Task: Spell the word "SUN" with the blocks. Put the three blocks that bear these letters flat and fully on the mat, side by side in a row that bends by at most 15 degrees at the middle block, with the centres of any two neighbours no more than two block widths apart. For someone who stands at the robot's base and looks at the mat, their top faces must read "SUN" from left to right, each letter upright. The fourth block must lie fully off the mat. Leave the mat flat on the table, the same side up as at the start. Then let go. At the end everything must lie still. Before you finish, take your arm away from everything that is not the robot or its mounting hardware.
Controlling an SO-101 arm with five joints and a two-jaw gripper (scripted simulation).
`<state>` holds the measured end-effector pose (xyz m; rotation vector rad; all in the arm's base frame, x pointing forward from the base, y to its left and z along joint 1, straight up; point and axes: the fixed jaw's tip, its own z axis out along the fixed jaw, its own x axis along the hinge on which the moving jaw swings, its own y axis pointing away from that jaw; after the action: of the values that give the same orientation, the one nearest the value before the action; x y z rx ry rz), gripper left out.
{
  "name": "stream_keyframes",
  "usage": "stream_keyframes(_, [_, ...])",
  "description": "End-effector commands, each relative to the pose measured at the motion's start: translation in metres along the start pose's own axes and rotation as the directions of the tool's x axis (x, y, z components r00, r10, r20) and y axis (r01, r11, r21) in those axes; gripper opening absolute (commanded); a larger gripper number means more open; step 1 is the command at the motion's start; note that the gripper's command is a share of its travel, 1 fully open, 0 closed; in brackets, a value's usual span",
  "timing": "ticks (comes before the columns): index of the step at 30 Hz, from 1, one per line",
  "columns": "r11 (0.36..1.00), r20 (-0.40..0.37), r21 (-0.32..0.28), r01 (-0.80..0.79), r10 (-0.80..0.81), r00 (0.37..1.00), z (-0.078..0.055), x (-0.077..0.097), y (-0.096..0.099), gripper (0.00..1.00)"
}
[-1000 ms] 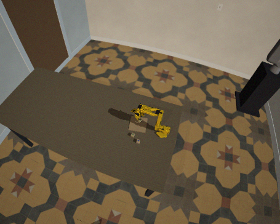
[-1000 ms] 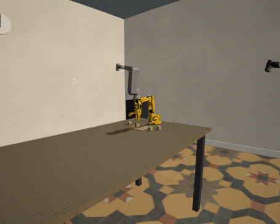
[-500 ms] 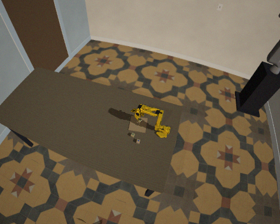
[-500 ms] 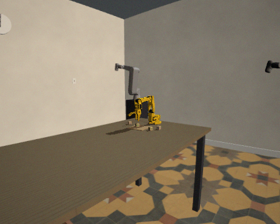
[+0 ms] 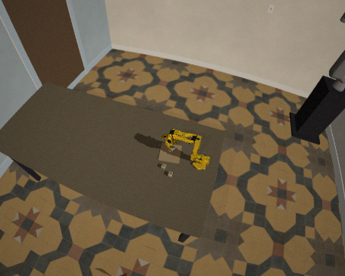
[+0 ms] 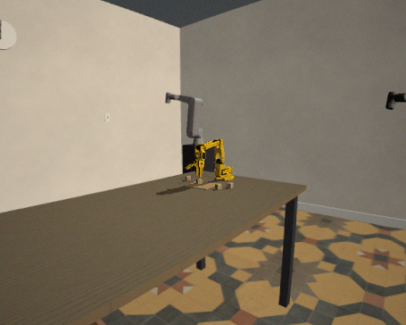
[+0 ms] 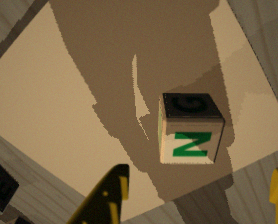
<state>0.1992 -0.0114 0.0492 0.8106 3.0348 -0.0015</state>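
The N block lies on the tan mat, near one edge. Its green N appears turned sideways in the wrist view, and a dark side face shows a G. My gripper is partly open and empty, above the N block. Two blocks lie off the mat: one close to its edge, the other farther out. Another block lies off the mat on the opposite side. Their letters are unreadable here.
The yellow arm reaches over the mat from its base and hides part of the table in the top view. Parts of dark block faces show at the wrist view's lower left. The arm's shadow crosses the mat.
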Motion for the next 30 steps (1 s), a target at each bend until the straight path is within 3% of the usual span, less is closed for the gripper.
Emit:
stream_keyframes(1, [1.0, 0.062, -0.03, 0.001, 0.001, 0.998, -0.005, -0.007, 0.004, 0.32])
stream_keyframes(12, [1.0, 0.062, -0.03, 0.001, 0.001, 0.998, 0.012, -0.007, 0.005, 0.32])
stream_keyframes(30, [1.0, 0.062, -0.03, 0.001, 0.001, 0.998, 0.02, -0.007, 0.004, 0.32])
